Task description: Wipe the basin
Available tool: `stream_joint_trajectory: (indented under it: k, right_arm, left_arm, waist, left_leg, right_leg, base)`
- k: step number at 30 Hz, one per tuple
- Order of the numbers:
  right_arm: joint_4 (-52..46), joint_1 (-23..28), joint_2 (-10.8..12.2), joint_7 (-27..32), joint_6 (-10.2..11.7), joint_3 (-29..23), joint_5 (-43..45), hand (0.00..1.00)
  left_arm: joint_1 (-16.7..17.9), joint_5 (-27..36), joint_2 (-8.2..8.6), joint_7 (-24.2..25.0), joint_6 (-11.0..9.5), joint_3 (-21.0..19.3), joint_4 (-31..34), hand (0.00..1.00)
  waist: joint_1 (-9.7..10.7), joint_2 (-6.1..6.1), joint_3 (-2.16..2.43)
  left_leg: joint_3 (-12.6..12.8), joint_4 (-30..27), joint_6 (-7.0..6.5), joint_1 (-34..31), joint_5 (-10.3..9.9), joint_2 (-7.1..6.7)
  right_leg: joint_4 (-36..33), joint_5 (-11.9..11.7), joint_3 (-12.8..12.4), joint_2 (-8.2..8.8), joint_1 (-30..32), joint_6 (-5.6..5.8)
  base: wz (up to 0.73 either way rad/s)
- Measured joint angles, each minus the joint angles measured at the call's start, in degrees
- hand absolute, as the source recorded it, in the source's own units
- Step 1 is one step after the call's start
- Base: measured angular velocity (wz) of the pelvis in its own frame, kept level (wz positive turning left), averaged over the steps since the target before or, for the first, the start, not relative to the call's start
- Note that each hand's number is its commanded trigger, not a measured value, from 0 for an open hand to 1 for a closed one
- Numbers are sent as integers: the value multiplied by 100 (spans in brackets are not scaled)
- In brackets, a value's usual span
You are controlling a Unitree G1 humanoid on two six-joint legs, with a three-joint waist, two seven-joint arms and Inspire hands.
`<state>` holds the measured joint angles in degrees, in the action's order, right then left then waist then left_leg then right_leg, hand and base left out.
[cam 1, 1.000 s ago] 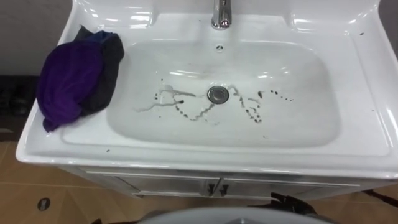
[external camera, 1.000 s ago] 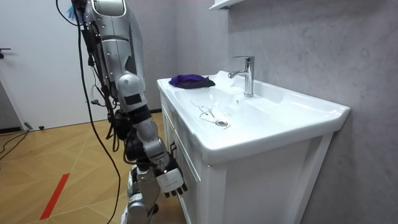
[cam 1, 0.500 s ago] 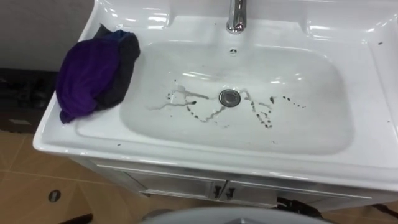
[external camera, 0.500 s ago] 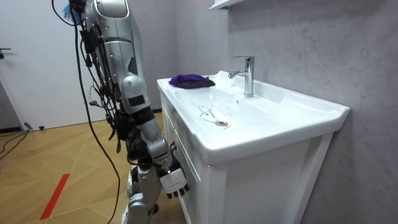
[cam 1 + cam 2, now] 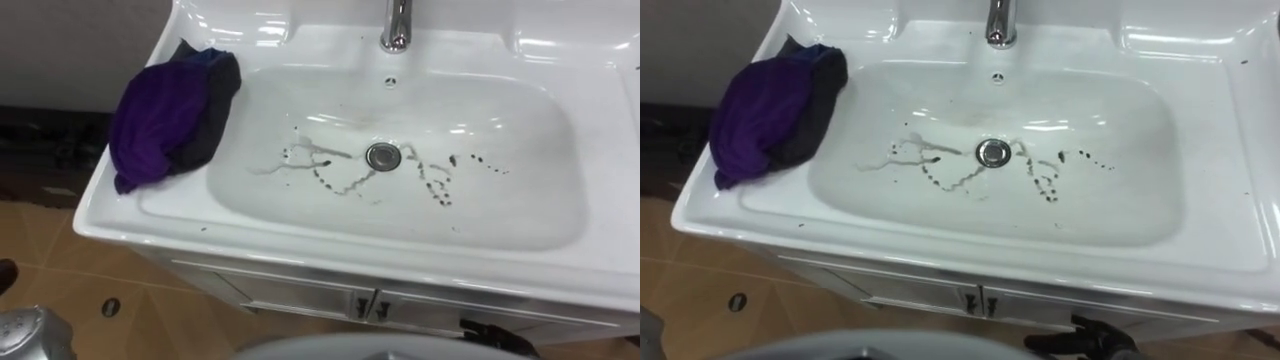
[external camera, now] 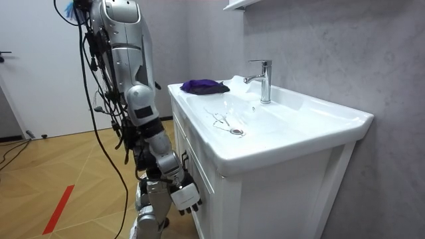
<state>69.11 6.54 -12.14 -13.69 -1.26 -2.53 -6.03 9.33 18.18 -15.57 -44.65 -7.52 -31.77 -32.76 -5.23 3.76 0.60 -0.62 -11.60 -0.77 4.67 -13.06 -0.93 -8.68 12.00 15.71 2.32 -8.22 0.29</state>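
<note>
Stains are trailing in dark dotted lines across the bottom of the white basin, running out to either side of the metal drain, while the robot is standing at the front of the counter on a wooden floor. Its right hand is hanging low in front of the white cabinet under the basin, with the fingers pointing down, loose and apart, holding nothing. The purple cloth, bunched over a darker layer, is lying well above that hand and off toward the robot's left, on the counter's left rim, with one edge lapping the lip of the basin. The chrome faucet is rising beyond the hand at the back of the counter, in line with the drain. The basin itself is sitting above the hand and further in, and the stains are lying well apart from both the hand and the cloth. A few dark specks are dotting the counter's front rim, on the cloth's side of the hand
</note>
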Motion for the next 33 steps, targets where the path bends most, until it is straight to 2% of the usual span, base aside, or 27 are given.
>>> stream_joint_trajectory:
  k: [5, 7, 10, 14, 16, 19, 23, 27, 33]
  right_arm:
    - [-62, 91, 20, 47, 11, -55, 9, 0]
    - [-55, 99, 19, 77, 52, -51, 13, 0]
    - [-43, 102, 18, 120, 67, -50, 13, 0]
    - [-18, 111, 20, 96, 124, -105, 16, 0]
    - [6, 84, 30, 65, 191, -126, 12, 0]
    - [6, 55, 22, 36, 217, -161, 13, 0]
    - [-1, 48, 20, 20, 269, -161, 8, 0]
    - [1, 35, 20, -15, 325, -165, 9, 0]
    - [12, 12, 13, -24, 373, -170, 10, 0]
  left_arm:
    - [-101, 9, -228, -71, -47, -44, 651, 0]
    - [-188, -29, -442, -191, -153, -41, 815, 0]
    - [-307, -108, -723, -309, -176, -42, 935, 0]
    - [-307, -728, -737, -348, -180, -45, 1415, 0]
    - [-305, -1182, -736, -344, -178, -26, 1871, 0]
    - [-306, -1557, -736, -317, -178, 26, 2296, 0]
    - [-299, -1675, -733, -213, -175, 135, 2596, 0]
    - [-311, -1748, -726, 12, -174, 353, 2711, 0]
    - [-313, -2134, -724, 456, -119, 818, 3004, 0]
  waist:
    - [10, -28, -10]
    - [11, -34, -13]
    - [14, -25, -15]
    - [50, -17, -30]
    - [139, -23, -74]
    - [243, -1, -106]
    - [362, 36, -90]
    - [411, 6, -74]
    - [547, 21, -90]
  left_leg:
    - [-9, -23, -4, -3, 3, -8]
    - [-8, -23, -15, -3, 10, -21]
    - [9, -20, -25, 0, 15, -30]
    - [-27, -11, -33, 5, 17, -42]
    - [-74, -8, -34, 0, 17, -50]
    - [-70, 30, -36, 8, 18, -52]
    - [-31, 34, -41, 22, 22, -52]
    - [-18, 34, -41, 15, 23, -54]
    - [-15, 35, -41, 6, 23, -62]
  right_leg:
    - [2, 1, -12, 9, -2, 1]
    - [-1, 2, -16, 19, 0, 5]
    - [-5, -3, -30, 28, -1, 16]
    - [0, -5, -62, 36, -5, 30]
    - [5, -6, -47, 33, -7, 31]
    - [7, -6, -71, 32, 14, 31]
    - [6, -6, -121, 33, 37, 31]
    - [1, -7, -159, 37, 77, 32]
    - [4, -13, -143, 45, 61, 41]
  base:
    - [0]
    - [0]
    - [0]
    - [1]
    - [6]
    - [-5]
    - [-9]
    - [-9]
    - [2]
